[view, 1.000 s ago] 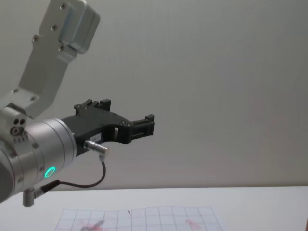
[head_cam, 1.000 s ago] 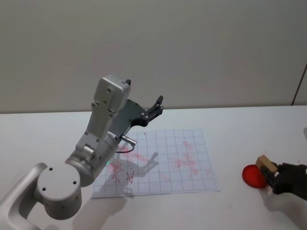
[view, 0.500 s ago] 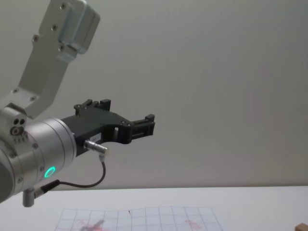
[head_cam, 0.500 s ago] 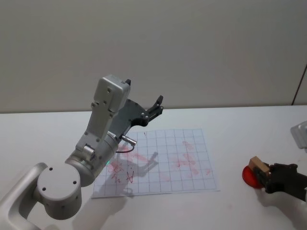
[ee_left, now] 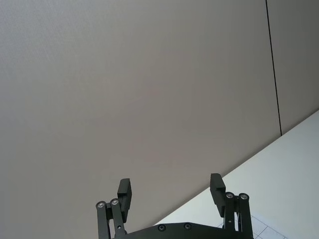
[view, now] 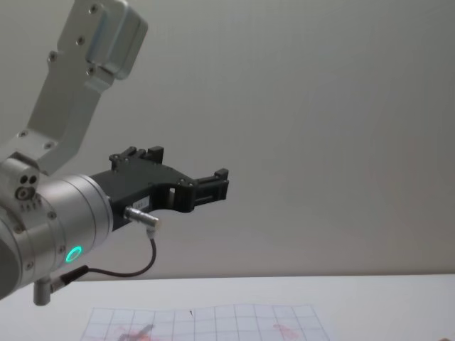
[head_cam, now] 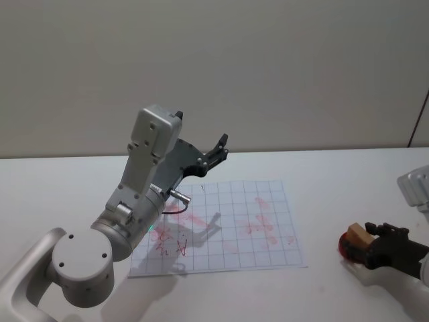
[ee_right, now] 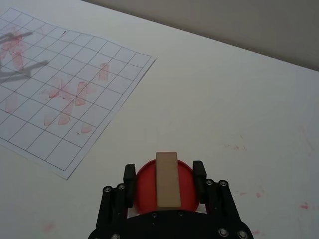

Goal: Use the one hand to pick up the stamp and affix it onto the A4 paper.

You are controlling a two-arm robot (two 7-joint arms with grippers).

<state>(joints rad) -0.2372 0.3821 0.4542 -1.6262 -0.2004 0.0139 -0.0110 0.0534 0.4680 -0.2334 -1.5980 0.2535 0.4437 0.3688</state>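
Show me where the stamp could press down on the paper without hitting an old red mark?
The A4 paper has bare squares along its near edge and its corner nearest the stamp, between the right gripper's open fingers. Red marks crowd the middle and far side. The left gripper hangs raised over the far edge.

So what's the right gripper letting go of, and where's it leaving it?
The right gripper is letting go of the stamp, leaving it on the red ink pad.
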